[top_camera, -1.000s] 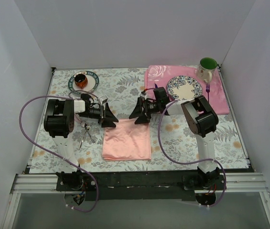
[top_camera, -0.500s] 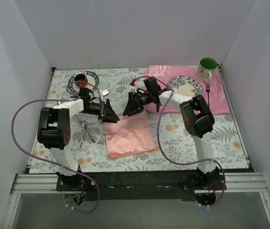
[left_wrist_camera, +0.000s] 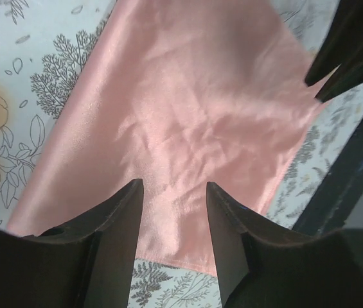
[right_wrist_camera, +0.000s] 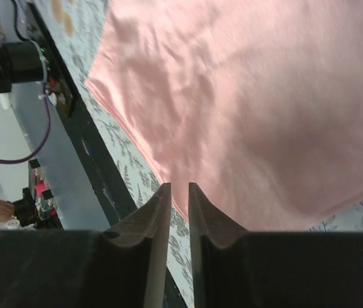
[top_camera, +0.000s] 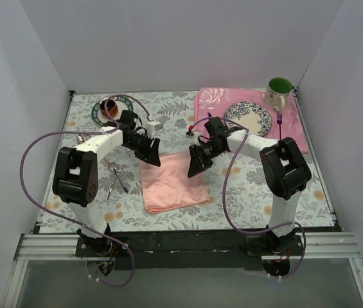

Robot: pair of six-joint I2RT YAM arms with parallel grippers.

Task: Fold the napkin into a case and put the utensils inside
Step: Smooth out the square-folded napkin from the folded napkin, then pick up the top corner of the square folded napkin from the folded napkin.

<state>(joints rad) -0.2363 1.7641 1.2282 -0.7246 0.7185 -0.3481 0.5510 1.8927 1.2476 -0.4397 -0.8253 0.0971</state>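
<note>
Table (top_camera: 245, 186) with a floral cover carries the salmon-pink napkin (top_camera: 171, 183) flat near its front middle, the left tool (left_wrist_camera: 171, 186) half-spread above the cloth's far left corner, the right tool (right_wrist_camera: 179, 186) narrowed to a slit above its right part, any pinch unclear.

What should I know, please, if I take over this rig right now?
Left end effector: open, over the napkin's far left corner.
Right end effector: nearly closed above the napkin's right part; whether it pinches cloth is unclear.
Utensils: on the table, left of the napkin.
Done: napkin lies flat; no case formed.
Left to do: fold the case, put the utensils inside.
</note>
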